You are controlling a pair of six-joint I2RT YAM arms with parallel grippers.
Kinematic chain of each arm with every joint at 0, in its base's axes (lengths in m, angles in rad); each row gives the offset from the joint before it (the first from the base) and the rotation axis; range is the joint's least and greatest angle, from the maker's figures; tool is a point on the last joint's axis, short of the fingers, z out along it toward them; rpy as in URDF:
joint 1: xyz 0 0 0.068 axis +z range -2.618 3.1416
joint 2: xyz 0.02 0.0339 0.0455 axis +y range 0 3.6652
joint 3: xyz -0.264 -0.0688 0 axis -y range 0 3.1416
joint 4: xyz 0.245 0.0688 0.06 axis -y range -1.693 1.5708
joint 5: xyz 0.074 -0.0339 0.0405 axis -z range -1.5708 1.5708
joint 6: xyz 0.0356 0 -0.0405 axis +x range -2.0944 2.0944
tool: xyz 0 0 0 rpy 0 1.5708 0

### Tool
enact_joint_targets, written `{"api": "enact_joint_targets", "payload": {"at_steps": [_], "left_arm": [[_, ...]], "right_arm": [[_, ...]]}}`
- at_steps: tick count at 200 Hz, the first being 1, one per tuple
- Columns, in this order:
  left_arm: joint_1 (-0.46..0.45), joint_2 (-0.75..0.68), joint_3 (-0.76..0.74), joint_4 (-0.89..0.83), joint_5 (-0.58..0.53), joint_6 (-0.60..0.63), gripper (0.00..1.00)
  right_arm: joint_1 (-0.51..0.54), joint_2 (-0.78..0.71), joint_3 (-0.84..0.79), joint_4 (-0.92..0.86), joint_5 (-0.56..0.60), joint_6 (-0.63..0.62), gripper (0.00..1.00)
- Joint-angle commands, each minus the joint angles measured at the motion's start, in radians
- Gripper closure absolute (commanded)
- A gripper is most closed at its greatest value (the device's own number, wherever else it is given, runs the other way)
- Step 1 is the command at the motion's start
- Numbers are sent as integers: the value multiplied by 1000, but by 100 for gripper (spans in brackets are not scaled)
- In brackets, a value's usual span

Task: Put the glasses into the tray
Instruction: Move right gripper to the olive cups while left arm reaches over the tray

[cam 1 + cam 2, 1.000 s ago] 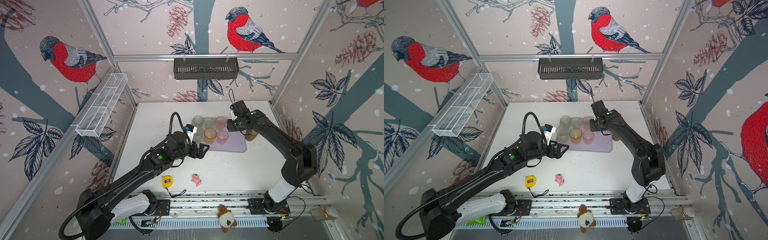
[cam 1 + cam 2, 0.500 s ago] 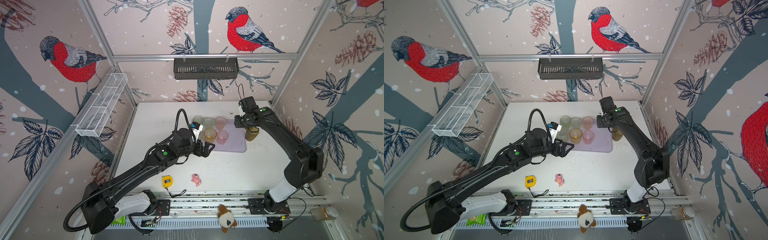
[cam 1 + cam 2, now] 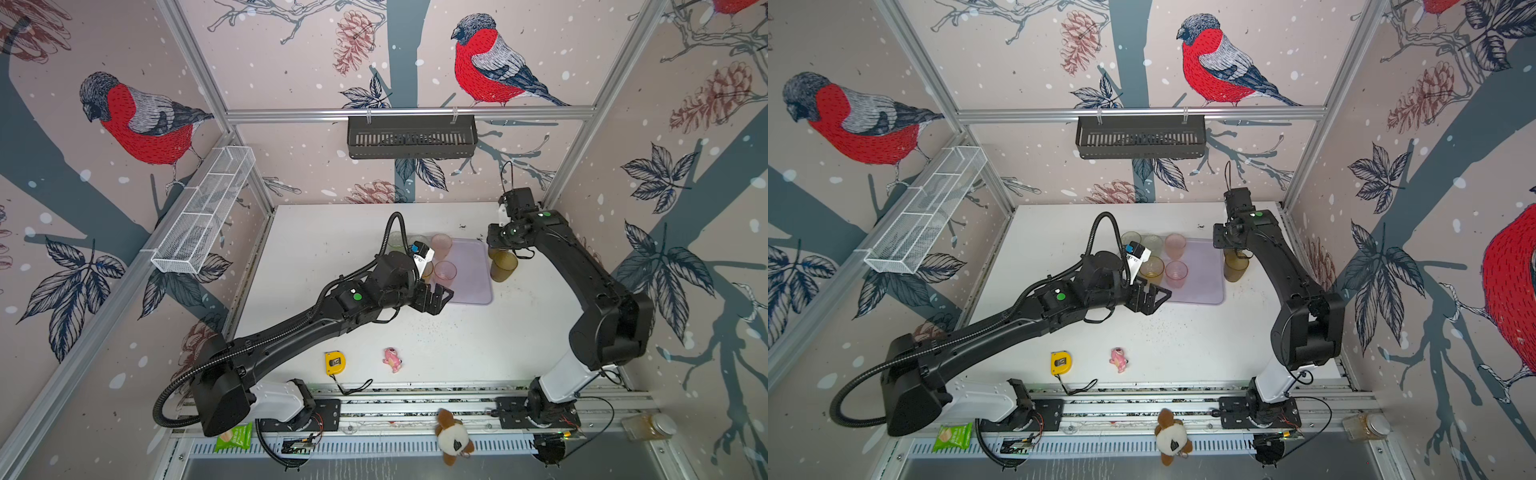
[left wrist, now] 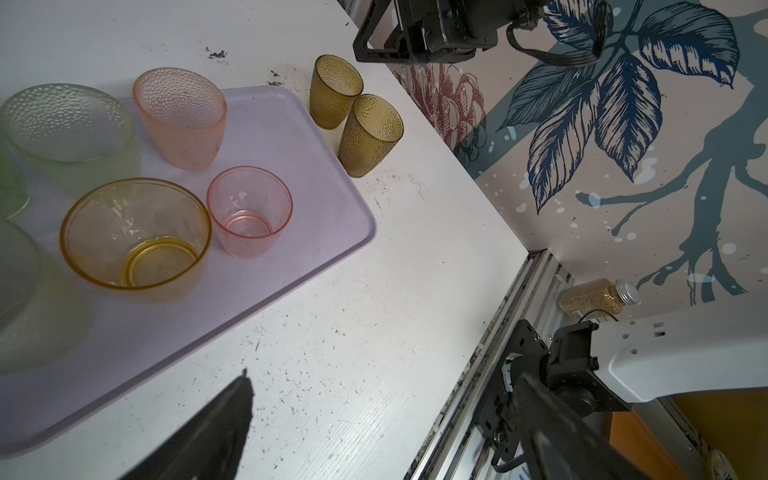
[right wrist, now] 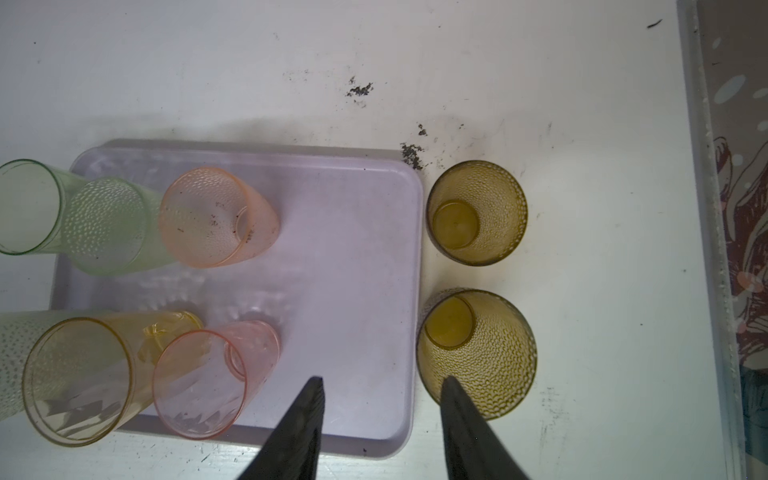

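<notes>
In both top views the left tool [image 3: 436, 298] [image 3: 1152, 297] is wide open and empty. It sits by the middle of the tray's near edge. The right tool [image 3: 498, 245] hangs over two brown glasses [image 3: 503, 266]. They stand on the table [image 3: 332, 249], just beside the tray's right side and not in it. A white label [image 3: 422, 254] on the left arm has writing too small to read.

In the left wrist view, two pink glasses [image 4: 249, 212] and a yellow glass [image 4: 135, 232] stand up in the tray [image 4: 291, 137]. Pale green glasses [image 4: 68, 129] stand next to them. It cannot be told if all of those are inside the tray. One dark finger [image 4: 216, 428] of the left tool shows over the table.

In the right wrist view, the right tool [image 5: 381, 382] has its fingers partly apart and holds nothing. It hangs over the tray's right edge [image 5: 409, 291]. The brown glasses [image 5: 478, 212] stand close together, open ends up.
</notes>
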Motion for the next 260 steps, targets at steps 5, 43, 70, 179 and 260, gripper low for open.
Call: {"api": "enact_joint_targets", "payload": {"at_steps": [5, 43, 70, 179, 260], "left_arm": [[-7, 35, 46, -12, -18, 34, 3], [-12, 97, 115, -36, -13, 68, 3], [-15, 137, 168, -63, -15, 91, 3], [-12, 261, 313, -121, -14, 155, 3], [1, 355, 430, -153, 13, 174, 3]], "right_arm": [[-34, 15, 7, 35, -29, -20, 52], [-87, 48, 22, 58, -49, -21, 52], [-117, 76, 36, 66, -55, -28, 52], [-213, 139, 26, 107, -93, -53, 52], [-265, 169, -2, 145, -125, -63, 53]]}}
